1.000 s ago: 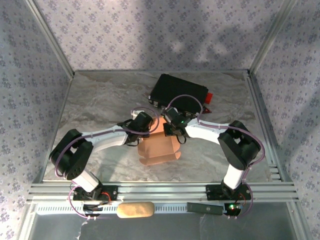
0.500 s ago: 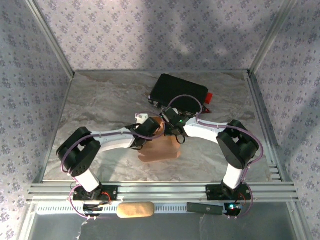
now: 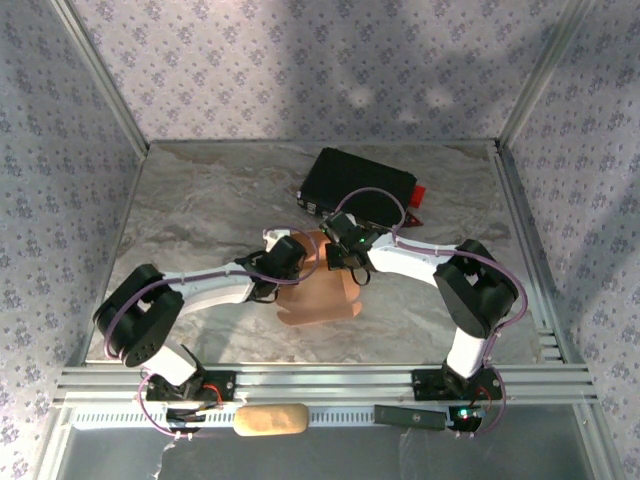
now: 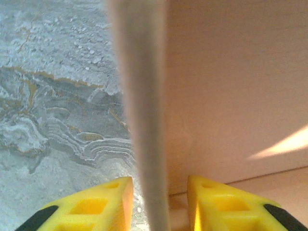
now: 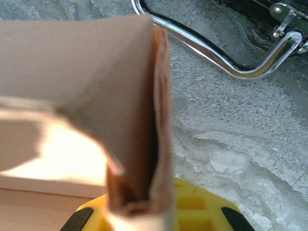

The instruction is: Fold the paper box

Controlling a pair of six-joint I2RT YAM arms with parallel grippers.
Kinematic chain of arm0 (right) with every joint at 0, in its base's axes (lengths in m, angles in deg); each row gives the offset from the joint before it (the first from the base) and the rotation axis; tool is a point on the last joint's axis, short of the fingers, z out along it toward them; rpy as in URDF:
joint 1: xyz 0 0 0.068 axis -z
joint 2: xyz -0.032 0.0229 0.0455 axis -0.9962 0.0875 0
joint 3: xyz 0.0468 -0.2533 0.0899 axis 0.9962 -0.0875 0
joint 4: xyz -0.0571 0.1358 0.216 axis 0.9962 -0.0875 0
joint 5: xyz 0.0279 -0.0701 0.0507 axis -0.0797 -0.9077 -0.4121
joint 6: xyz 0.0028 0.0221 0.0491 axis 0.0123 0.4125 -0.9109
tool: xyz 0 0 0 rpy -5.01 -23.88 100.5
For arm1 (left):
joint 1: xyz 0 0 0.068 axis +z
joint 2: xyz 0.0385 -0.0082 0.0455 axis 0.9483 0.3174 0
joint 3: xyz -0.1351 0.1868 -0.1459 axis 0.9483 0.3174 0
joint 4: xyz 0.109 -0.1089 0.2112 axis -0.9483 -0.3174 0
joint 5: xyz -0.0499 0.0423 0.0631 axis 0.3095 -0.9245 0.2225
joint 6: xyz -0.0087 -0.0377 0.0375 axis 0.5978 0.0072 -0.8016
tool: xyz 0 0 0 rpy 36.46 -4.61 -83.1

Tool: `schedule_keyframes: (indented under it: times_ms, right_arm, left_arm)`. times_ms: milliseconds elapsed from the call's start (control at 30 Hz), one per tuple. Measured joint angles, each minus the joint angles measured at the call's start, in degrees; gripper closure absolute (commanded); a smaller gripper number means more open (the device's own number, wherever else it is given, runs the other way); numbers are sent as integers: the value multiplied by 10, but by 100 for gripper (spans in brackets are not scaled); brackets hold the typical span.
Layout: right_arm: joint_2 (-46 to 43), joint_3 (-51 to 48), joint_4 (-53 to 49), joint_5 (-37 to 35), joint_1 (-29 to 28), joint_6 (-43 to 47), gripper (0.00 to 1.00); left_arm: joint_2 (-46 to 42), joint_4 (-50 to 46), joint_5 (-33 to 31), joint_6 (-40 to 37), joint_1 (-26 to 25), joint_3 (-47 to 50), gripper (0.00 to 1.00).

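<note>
Box (image 3: 320, 300) is dead centre in the top view on the marble table (image 3: 200, 210). It's partly formed: flat panel toward the bottom of frame, walls standing at its upper edge, where both arms meet. Left gripper (image 3: 303, 258) reaches in from the left to the box's upper-left corner. Right gripper (image 3: 336, 264) reaches in from the right to the upper edge, just beside the left one. Left wrist view: box (image 4: 231, 86) takes the right half, marble the left. One upright wall shows edge-on as a pale vertical strip down mid-frame, between the yellow fingers (image 4: 98, 209). Left gripper (image 4: 159, 187) jaws are apart, straddling that wall with a visible gap on each side, not pinching it. Right wrist view: box (image 5: 72, 62) at upper left, with a doubled cardboard layer running down the middle into the right gripper (image 5: 144, 214). Its jaws are clamped on that doubled layer, and a yellow finger (image 5: 197, 209) sits against the layer's right face. At upper right a chrome handle (image 5: 211, 53) lies on the marble, clear of the box. In the top view the black case (image 3: 360, 188) sits tilted just above the box, with a red tab (image 3: 417, 193) at its right end. A tan block (image 3: 270, 419) lies at the bottom of frame on the rail strip, off the marble and well apart from the box.
</note>
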Motion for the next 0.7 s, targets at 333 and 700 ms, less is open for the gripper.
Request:
schedule_keyframes:
  times_ms: [333, 700]
  right_arm:
    - [0, 1, 0, 5, 0, -2, 100]
    - [11, 9, -7, -3, -5, -25, 100]
  left_arm:
    - [8, 10, -7, 1, 12, -3, 100]
    - [52, -74, -110, 45, -35, -65, 69]
